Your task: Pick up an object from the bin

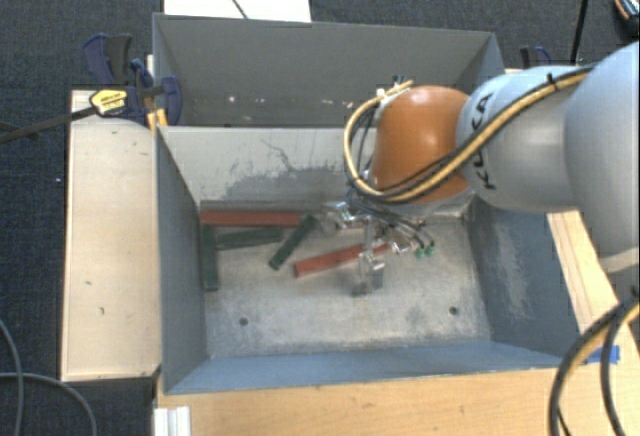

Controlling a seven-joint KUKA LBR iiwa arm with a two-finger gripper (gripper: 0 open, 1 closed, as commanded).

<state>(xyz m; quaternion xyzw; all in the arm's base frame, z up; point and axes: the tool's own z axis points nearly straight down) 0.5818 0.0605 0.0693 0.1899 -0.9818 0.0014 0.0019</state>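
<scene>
My gripper (368,270) hangs low over the middle of the bin floor, under the arm's orange cover. It stands at the right end of a short red-brown bar (322,263) that lies slanted on the floor. The bar's right end is hidden behind the gripper, so contact cannot be judged. Just left of that bar lies a short dark green bar (292,245), tilted the other way.
A long red bar (250,218) lies along the back left of the floor, with a dark green bar (243,238) just in front of it. Another dark green bar (209,262) lies against the left wall. The arm comes in from the right.
</scene>
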